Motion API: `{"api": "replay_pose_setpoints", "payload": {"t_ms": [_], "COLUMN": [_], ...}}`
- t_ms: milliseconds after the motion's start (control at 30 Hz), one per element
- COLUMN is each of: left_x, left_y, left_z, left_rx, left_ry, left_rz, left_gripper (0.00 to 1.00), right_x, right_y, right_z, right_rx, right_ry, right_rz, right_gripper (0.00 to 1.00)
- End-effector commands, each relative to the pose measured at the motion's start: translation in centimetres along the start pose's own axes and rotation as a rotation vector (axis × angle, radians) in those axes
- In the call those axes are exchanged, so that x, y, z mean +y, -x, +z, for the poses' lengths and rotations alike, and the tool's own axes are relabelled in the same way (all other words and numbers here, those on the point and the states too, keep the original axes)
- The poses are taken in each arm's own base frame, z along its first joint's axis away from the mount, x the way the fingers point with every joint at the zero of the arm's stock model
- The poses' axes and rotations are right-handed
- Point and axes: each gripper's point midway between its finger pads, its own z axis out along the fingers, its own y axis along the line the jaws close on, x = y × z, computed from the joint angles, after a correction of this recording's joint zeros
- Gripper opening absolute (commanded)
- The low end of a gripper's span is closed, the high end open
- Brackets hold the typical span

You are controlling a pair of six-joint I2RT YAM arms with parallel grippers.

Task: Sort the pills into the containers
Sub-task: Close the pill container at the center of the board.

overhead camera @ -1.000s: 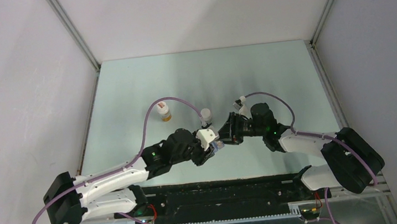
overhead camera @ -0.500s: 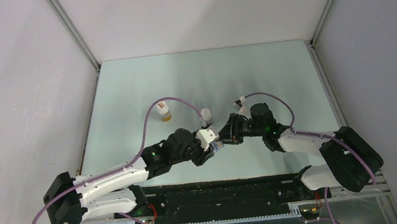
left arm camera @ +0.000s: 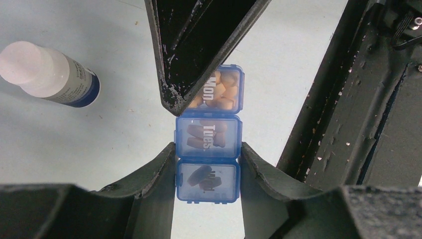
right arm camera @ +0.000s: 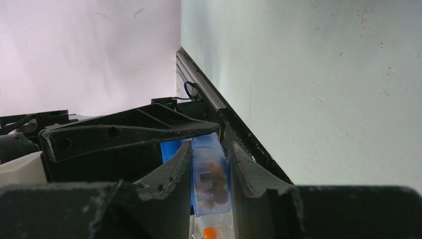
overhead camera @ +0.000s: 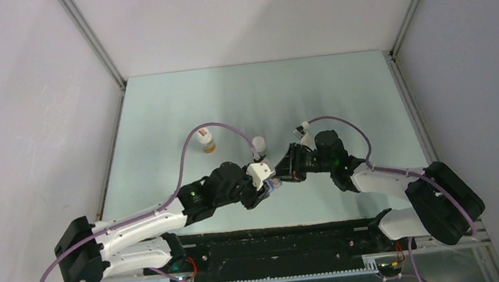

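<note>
Presently found left gripper (left arm camera: 208,153) partly closed and clamped on pill box (left arm camera: 209,134), fingers (left arm camera: 159,169) pressing both side walls of nearest compartment. Farther along, noted pills (left arm camera: 226,94) in all three compartments on view, so judged filling largely done, with lids yet to be confirmed shut and any hidden compartments unchecked. Farthest, found right gripper (right arm camera: 210,152) narrowed onto top and underside of end compartment marked Mon., apparently gripping it; also recorded white bottle (left arm camera: 47,74) standing on table (left arm camera: 74,149), well apart from box.
</note>
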Motion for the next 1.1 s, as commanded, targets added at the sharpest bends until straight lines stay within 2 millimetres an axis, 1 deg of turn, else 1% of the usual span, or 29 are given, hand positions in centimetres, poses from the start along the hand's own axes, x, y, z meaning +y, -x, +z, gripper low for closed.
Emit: {"api": "replay_pose_setpoints", "payload": {"t_ms": [0,67,100,133,167,200,233,267,300,333,367,400,433,500,633,667,700,733,767,833,867,900,933,967,1000,1033,1067], "left_x": [0.4,0.4,0.5,0.7,0.8,0.9,1.0,1.0,1.0,1.1,1.1,1.1,1.4,1.8,2.7,3.0,3.2,3.6,3.7,4.6,5.2,5.5,6.0,6.6,6.7,7.2,7.3], "left_y": [2.9,2.9,3.3,3.2,3.6,3.5,3.7,3.9,4.2,4.3,4.4,4.5,4.5,4.7,5.2,5.6,5.8,6.2,6.4,7.0,7.4,7.7,7.9,7.9,8.2,7.9,8.1], "left_z": [-0.3,-0.3,-0.4,-0.4,-0.5,-0.6,-0.7,-0.7,-0.8,-0.9,-0.9,-1.0,-1.0,-1.0,-1.6,-1.9,-2.0,-2.4,-2.5,-3.2,-3.7,-4.1,-4.4,-5.0,-5.2,-5.8,-6.1], "left_rx": [-0.077,-0.085,-0.102,-0.106,-0.126,-0.132,-0.156,-0.17,-0.192,-0.202,-0.21,-0.216,-0.22,-0.231,-0.269,-0.287,-0.297,-0.318,-0.33,-0.373,-0.401,-0.421,-0.446,-0.461,-0.482,-0.488,-0.508], "left_ry": [0.013,0.017,0.022,0.036,0.043,0.05,0.057,0.06,0.061,0.063,0.065,0.065,0.087,0.109,0.162,0.181,0.19,0.215,0.224,0.281,0.314,0.329,0.363,0.4,0.401,0.436,0.439], "left_rz": [0.034,0.026,0.023,0.017,0.015,0.01,0.007,0.004,0.003,0.002,0.0,-0.002,-0.006,-0.014,-0.042,-0.049,-0.07,-0.087,-0.113,-0.186,-0.245,-0.281,-0.362,-0.404,-0.472,-0.512,-0.596], "left_gripper": [0.05,0.12,0.19,0.29,0.35,0.47,0.53,0.62,0.66,0.73,0.76,0.82,0.84,0.97,0.99,0.99,0.99,0.99,0.99,0.99,0.99,0.99,0.99,0.99,0.99,0.99,0.99], "right_x": [2.2,2.8,3.1,3.1,3.4,3.4,3.5,3.4,3.5,3.5,3.5,3.5,3.5,3.4,2.8,2.3,2.4,1.8,1.9,1.1,1.5,1.1,1.6,1.3,1.7,1.6,1.9], "right_y": [0.8,0.8,0.9,0.9,1.0,1.1,1.1,1.1,1.3,1.3,1.4,1.4,1.6,1.7,2.3,2.4,2.6,2.8,3.1,3.4,4.0,3.9,4.4,4.6,4.9,5.1,5.3], "right_z": [-0.3,-0.5,-0.7,-0.8,-0.9,-0.9,-1.0,-1.1,-1.1,-1.2,-1.2,-1.2,-1.3,-1.3,-1.3,-1.3,-1.4,-1.3,-1.4,-1.3,-1.3,-1.3,-1.3,-1.3,-1.4,-1.5,-1.6], "right_rx": [-0.036,-0.042,-0.048,-0.051,-0.058,-0.063,-0.07,-0.072,-0.081,-0.085,-0.09,-0.093,-0.098,-0.106,-0.136,-0.146,-0.158,-0.173,-0.188,-0.222,-0.249,-0.256,-0.279,-0.295,-0.311,-0.327,-0.34], "right_ry": [0.055,0.073,0.079,0.078,0.083,0.084,0.085,0.084,0.089,0.09,0.093,0.092,0.093,0.089,0.075,0.067,0.075,0.065,0.075,0.073,0.094,0.092,0.115,0.115,0.135,0.138,0.152], "right_rz": [-0.057,-0.065,-0.066,-0.063,-0.061,-0.059,-0.054,-0.048,-0.044,-0.042,-0.037,-0.03,-0.029,-0.023,-0.007,0.007,0.007,0.023,0.022,0.047,0.054,0.067,0.074,0.096,0.091,0.105,0.101], "right_gripper": [0.0,0.0,0.0,0.0,0.0,0.0,0.0,0.0,0.0,0.0,0.0,0.0,0.0,0.0,0.0,0.0,0.0,0.0,0.0,0.0,0.0,0.0,0.0,0.0,0.0,0.0,0.0]}}
